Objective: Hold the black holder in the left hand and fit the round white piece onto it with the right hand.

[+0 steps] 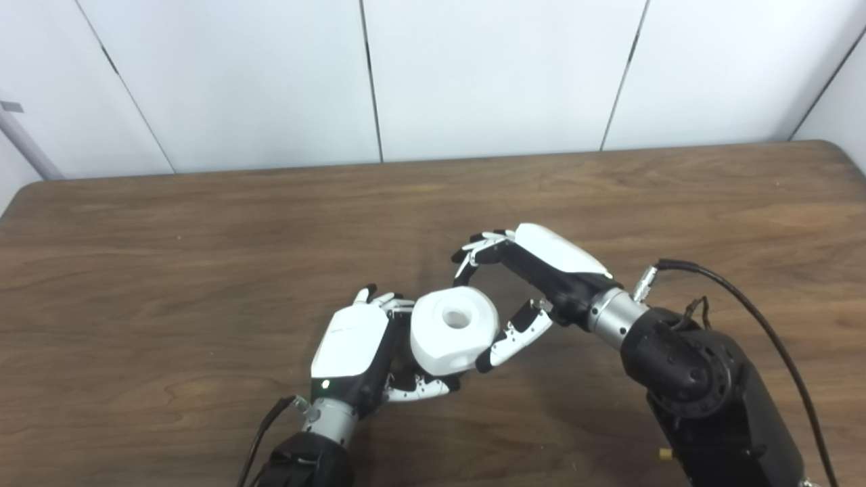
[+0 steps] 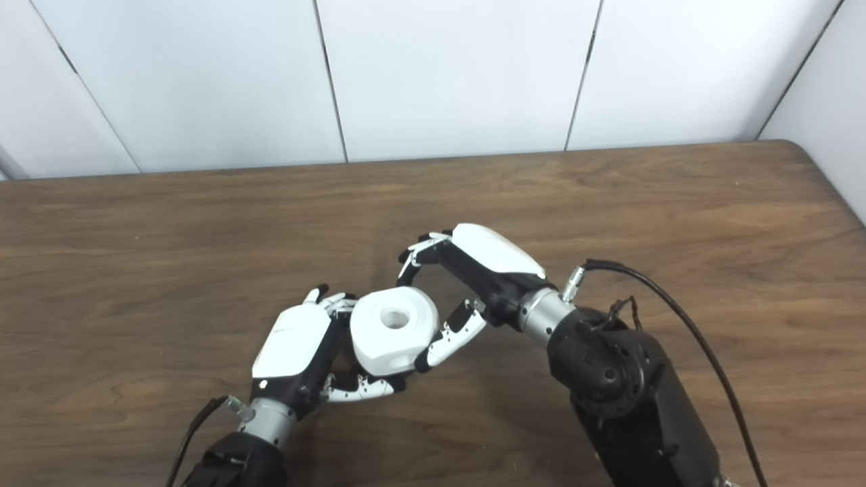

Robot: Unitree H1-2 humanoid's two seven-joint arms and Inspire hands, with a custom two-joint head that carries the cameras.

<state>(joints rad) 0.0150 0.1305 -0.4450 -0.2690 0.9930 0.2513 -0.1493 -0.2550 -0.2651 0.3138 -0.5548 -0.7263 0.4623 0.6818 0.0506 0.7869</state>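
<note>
Round white piece [image 1: 452,329] sits against left hand [image 1: 353,348], fingers curled under it; black holder hidden. Right hand [image 1: 521,284] cupped, thumb touching piece. Advice: press squarely, keep left steady.

A dark wood-grain counter [image 1: 203,257] fills the lower view, its far corners rounded. Directly behind the counter's far edge stands a white panelled wall [image 1: 487,74] with thin dark seams between panels.

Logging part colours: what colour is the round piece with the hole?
White all over; the round piece shows best in the left eye view.
</note>
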